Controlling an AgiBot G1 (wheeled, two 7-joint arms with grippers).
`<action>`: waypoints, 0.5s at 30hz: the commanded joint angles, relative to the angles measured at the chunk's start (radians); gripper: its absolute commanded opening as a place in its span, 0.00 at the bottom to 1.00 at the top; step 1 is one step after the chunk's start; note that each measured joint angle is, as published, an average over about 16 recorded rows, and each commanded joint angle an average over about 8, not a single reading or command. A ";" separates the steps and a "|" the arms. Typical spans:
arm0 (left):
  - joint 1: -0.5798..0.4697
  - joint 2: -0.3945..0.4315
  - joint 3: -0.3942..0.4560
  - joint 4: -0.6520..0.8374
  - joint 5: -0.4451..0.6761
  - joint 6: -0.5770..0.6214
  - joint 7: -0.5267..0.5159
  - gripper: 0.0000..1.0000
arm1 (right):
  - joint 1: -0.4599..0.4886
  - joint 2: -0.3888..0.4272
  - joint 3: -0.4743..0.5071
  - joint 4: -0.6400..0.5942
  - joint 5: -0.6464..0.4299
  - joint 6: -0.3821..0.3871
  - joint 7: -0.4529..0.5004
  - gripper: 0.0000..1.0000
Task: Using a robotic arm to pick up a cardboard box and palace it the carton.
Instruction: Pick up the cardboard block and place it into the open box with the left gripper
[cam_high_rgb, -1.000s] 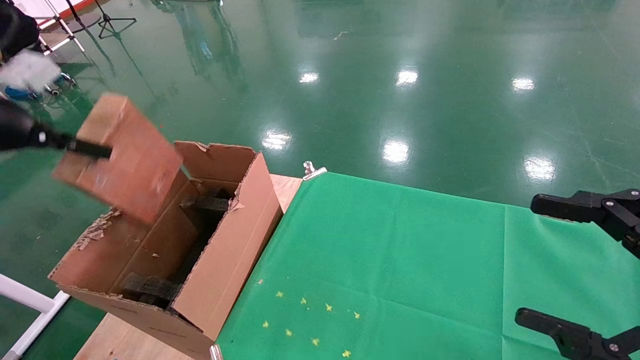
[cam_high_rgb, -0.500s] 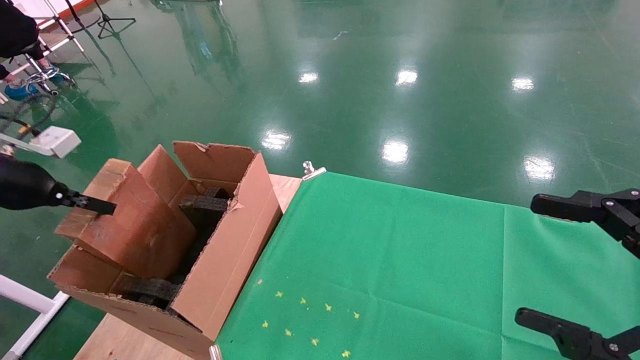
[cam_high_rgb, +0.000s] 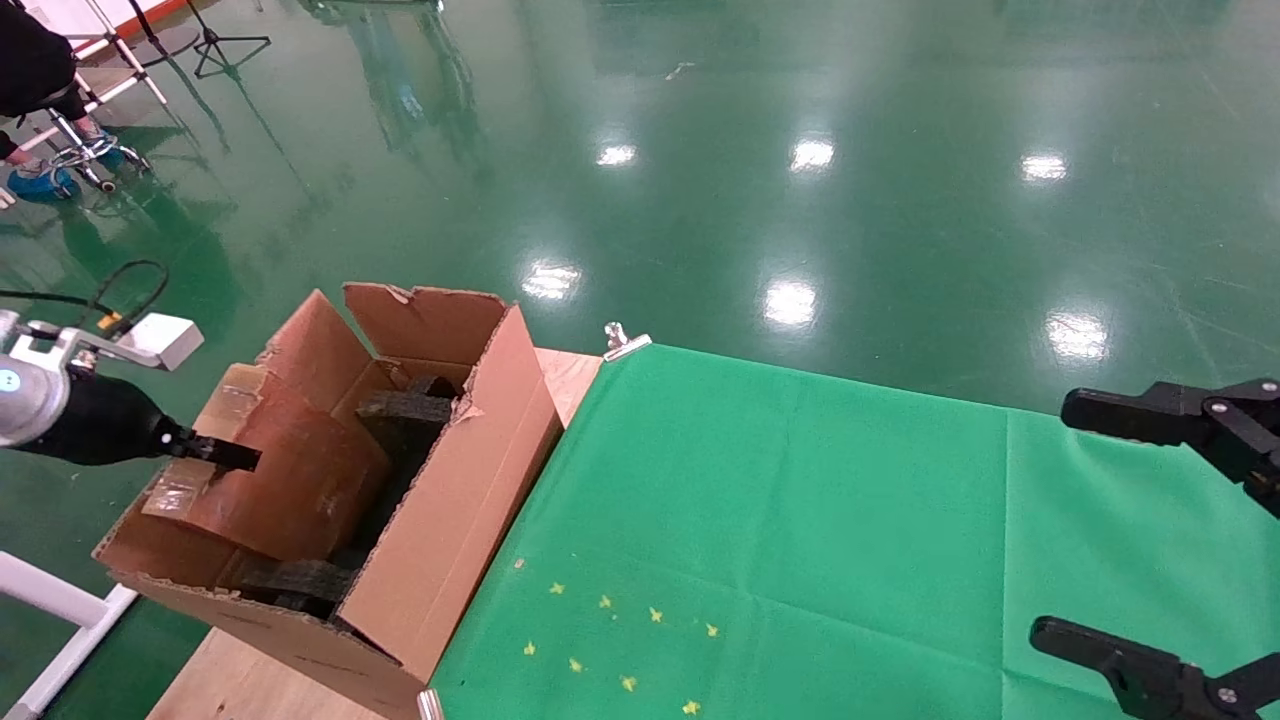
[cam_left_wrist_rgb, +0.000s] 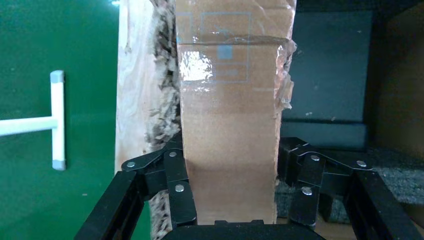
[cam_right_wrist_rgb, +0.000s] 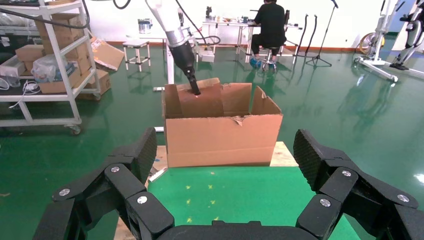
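Presently we note the left gripper (cam_left_wrist_rgb: 227, 210) clamped on the cardboard box (cam_high_rgb: 275, 470), fingers (cam_left_wrist_rgb: 180, 197) pressed to both its sides. We see the box tilted, its lower part inside the carton (cam_high_rgb: 450, 520) at the table's left edge, resting by black foam (cam_high_rgb: 405, 410). Right gripper (cam_high_rgb: 1150, 530) hangs spread wide over the green cloth (cam_high_rgb: 780, 520), far right, holding nothing.

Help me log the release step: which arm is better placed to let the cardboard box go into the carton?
Left. The left gripper is shut on the cardboard box, already partly down inside the carton. The right gripper hangs open over the green cloth, well apart from the carton and holding nothing.
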 joint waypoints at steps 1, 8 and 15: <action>0.013 0.014 -0.002 0.029 -0.005 -0.017 0.008 0.00 | 0.000 0.000 0.000 0.000 0.000 0.000 0.000 1.00; 0.067 0.057 -0.011 0.080 -0.018 -0.107 0.014 0.00 | 0.000 0.000 0.000 0.000 0.000 0.000 0.000 1.00; 0.128 0.097 -0.020 0.104 -0.030 -0.230 0.011 0.00 | 0.000 0.000 0.000 0.000 0.000 0.000 0.000 1.00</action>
